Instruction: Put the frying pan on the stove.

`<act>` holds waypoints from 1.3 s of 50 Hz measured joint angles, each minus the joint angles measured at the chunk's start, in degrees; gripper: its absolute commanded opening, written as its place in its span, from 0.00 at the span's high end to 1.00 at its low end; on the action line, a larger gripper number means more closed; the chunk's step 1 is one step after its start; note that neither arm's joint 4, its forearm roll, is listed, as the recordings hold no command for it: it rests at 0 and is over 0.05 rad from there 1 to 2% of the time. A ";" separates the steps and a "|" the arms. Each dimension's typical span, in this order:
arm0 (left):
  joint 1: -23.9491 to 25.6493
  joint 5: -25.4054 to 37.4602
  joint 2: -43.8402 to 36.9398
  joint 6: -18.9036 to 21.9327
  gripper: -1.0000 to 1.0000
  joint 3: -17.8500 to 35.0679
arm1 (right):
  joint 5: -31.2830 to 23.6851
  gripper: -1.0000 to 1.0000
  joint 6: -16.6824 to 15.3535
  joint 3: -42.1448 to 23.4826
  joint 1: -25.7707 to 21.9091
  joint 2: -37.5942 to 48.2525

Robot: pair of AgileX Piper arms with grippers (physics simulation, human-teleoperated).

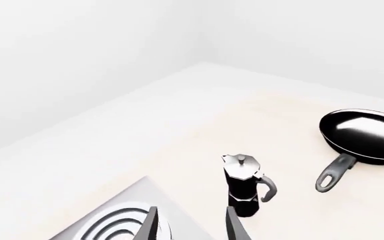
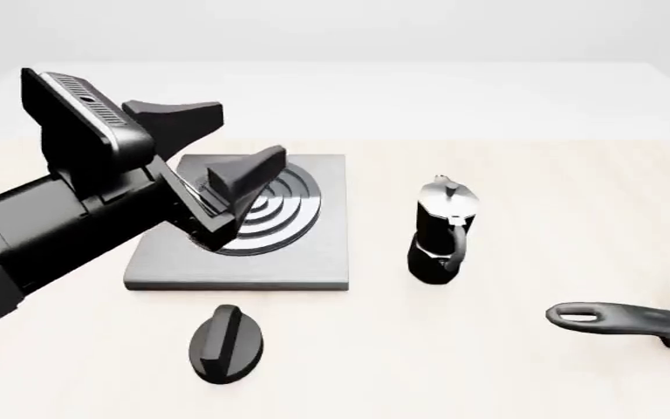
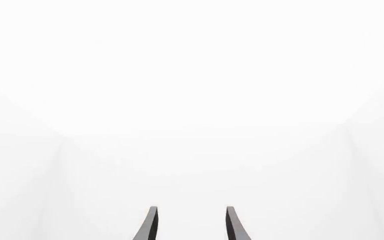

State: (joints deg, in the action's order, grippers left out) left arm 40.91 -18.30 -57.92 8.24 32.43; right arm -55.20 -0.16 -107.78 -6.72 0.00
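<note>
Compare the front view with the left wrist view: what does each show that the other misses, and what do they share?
Only the front view shows the small black oval knob and the left arm's body. Only the left wrist view shows the round black frying pan's glossy inside; the front view catches just its rim and grey handle. Both show the black-and-silver moka pot, the flat square grey stove and the open left end effector.

Past my matt black fingers [image 1: 150, 227] I see a glossy-lined frying pan [image 1: 367, 135], brushed grey metal stove [image 2: 243, 255] and shiny-topped moka pot [image 2: 441, 230].
</note>
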 measured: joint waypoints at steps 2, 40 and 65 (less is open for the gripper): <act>0.56 -0.16 -0.71 0.02 0.00 0.45 | 0.00 0.00 0.00 -0.02 -0.04 0.00; 10.03 0.69 -10.84 0.95 0.00 10.09 | -0.87 0.00 0.76 -1.64 -0.30 0.00; 15.21 2.14 -16.69 1.68 0.00 16.46 | -1.75 0.00 1.50 -3.12 -0.87 0.00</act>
State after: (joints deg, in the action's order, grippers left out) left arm 56.12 -16.16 -74.61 9.93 48.89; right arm -56.96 1.34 -110.89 -7.59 0.00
